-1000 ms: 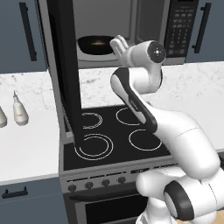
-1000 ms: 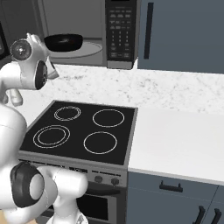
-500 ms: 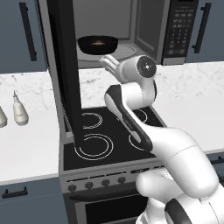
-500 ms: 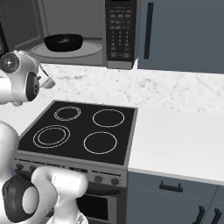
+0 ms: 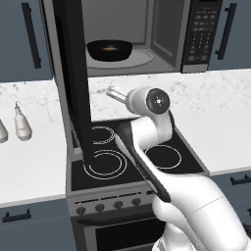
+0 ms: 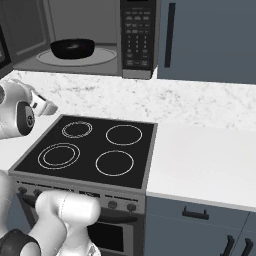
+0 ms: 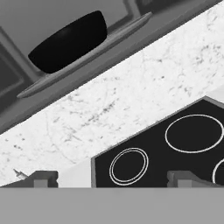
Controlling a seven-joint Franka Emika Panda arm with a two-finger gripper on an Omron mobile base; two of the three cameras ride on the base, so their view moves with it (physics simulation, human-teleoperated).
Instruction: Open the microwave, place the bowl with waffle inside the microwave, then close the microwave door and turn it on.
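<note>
The bowl [image 5: 110, 50] already sits on the round turntable [image 6: 80, 57] inside the microwave [image 5: 147, 34], with the waffle [image 5: 111, 48] showing as a small golden patch in it, so your placing step looks done. What you have left, by the look of it, is the microwave door [image 5: 73, 83]: it stands swung fully out toward you, edge-on in the left base view, its free edge hanging over the left rings of the stove [image 6: 87, 152]. The keypad panel [image 6: 137, 32] is at the microwave's right end.

The gripper [image 7: 111, 178] hangs empty below and in front of the cavity, above the front-left part of the stove. The door's long axis runs from the hinge at the microwave's left side out toward the robot, and the panel lies to the gripper's left, near but not touching. To shut it you'd need to get round to its outer face and push it rightward and back.

Your fingertips [image 7: 43, 178] stand wide apart, holding nothing and touching nothing.
</note>
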